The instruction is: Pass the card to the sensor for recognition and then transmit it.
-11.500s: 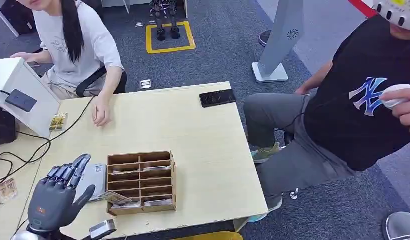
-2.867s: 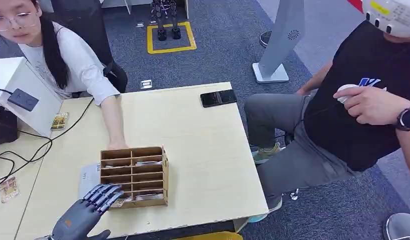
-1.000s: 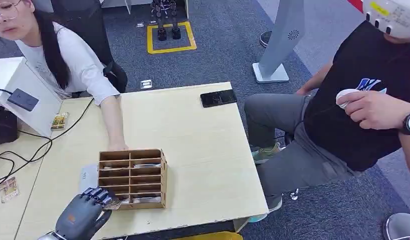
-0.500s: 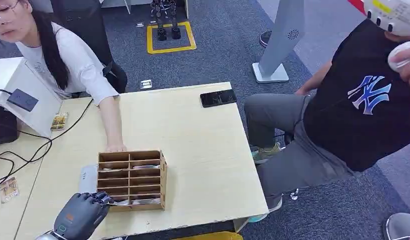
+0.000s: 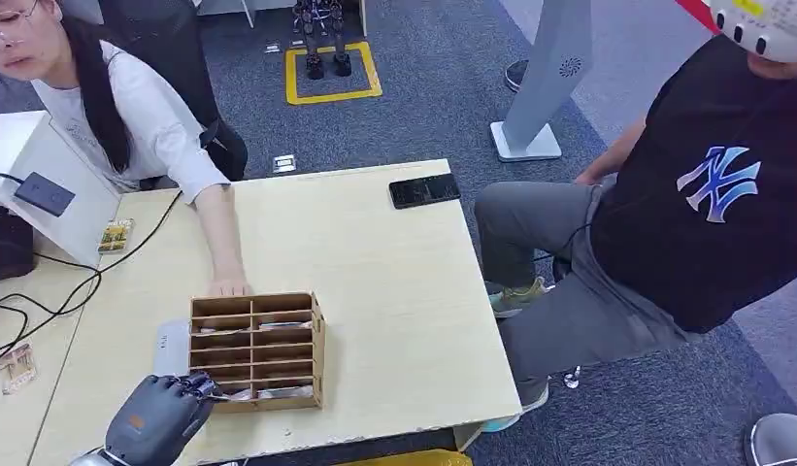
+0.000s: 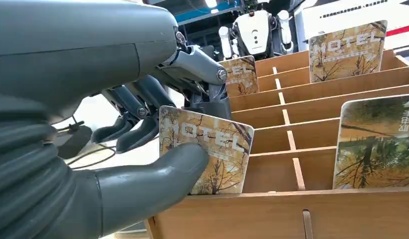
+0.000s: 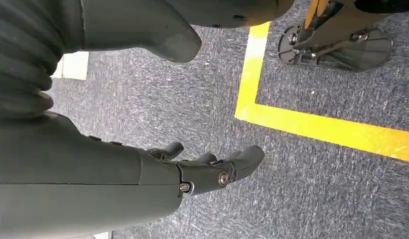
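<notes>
Left hand at the near left corner of the wooden rack, thumb and fingers pinched on a card printed HOTEL, standing in the rack's nearest row at its left end. Thumb pressed flat against the card's face, darker fingers curled behind its top edge. More cards upright in the rack: one in the same front row on the other side of the divider, two further back.

Right hand hanging over grey carpet near a yellow floor line, fingers loosely curled, holding nothing.

Rack sitting on the pale tabletop toward its near left side. Hand of a seated person in a white shirt resting at the rack's far left corner. Black phone lying near the tabletop's far right edge. White box with a dark sensor pad at the far left, a loose card just beside it, cables trailing nearby. Second person in a black shirt seated to the right.
</notes>
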